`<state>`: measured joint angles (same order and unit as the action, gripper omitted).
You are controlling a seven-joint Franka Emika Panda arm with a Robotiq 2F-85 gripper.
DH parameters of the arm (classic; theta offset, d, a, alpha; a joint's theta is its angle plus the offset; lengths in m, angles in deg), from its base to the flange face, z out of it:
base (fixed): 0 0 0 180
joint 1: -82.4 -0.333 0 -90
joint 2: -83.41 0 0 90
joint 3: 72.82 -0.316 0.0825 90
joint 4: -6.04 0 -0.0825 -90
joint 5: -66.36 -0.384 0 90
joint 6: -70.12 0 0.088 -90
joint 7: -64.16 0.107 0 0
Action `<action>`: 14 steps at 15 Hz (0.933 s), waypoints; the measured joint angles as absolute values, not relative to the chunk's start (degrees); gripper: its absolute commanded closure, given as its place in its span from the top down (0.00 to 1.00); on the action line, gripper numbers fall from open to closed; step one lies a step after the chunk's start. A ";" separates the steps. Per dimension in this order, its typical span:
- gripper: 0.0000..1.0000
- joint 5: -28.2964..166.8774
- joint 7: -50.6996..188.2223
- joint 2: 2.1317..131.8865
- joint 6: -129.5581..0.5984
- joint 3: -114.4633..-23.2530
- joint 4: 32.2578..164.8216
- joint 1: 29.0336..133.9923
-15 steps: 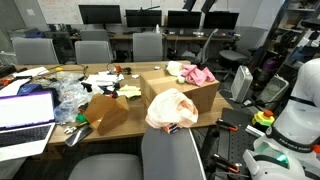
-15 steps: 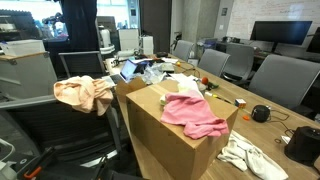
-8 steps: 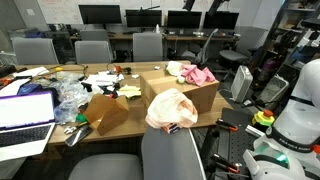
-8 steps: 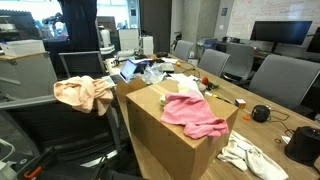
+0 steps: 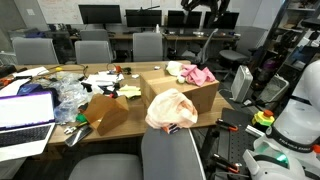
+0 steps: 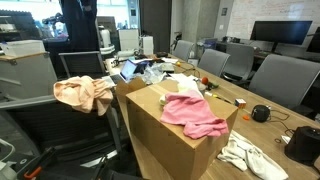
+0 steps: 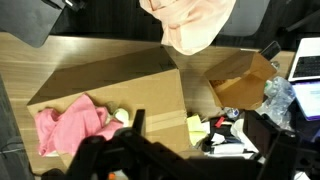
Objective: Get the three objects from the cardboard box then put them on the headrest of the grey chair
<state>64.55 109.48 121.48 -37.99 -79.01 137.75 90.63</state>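
While the grey chair (image 5: 172,152) stands pushed up to the table (image 5: 60,128), the peach cloth (image 5: 172,108) covers its headrest. The big cardboard box (image 5: 190,95) has the pink cloth (image 5: 197,74) draped over its rim and a pale cloth (image 7: 120,116) on top. The gripper (image 5: 204,8) hangs high above; its fingers are spread.

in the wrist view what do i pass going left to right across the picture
pink cloth → peach cloth → smaller cardboard box → laptop. The large box is left out because it spans under the pink cloth.
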 measured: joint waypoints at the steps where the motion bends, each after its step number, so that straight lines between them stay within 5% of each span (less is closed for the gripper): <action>1: 1.00 64.55 110.48 120.41 -37.99 -78.82 137.77 91.38; 14: 1.00 63.91 123.65 106.53 -38.05 -68.68 138.65 99.02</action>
